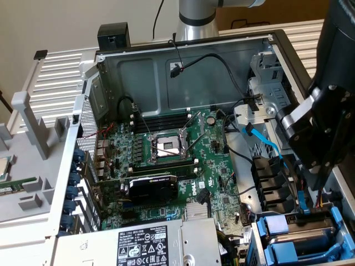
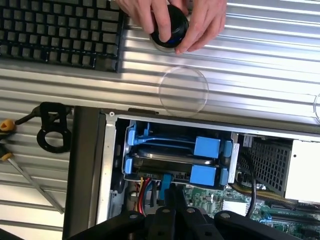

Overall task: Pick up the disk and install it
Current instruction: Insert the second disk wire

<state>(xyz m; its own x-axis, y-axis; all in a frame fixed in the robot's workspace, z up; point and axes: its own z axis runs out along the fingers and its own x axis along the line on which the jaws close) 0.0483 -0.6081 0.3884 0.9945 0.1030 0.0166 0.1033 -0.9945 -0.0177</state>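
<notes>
one disk (image 2: pixel 172 159) sits in its blue-railed bay at the case corner; the gripper (image 2: pixel 172 212) hovers beside it, fingers pinched shut and empty. judging by this, seating needs square, even pressure.

An open computer case (image 1: pixel 111 66) shows its motherboard (image 1: pixel 166 160); the disk (image 1: pixel 302 238) sits in blue rails at the exterior view's lower right, beneath the black arm (image 1: pixel 327 111)
</notes>
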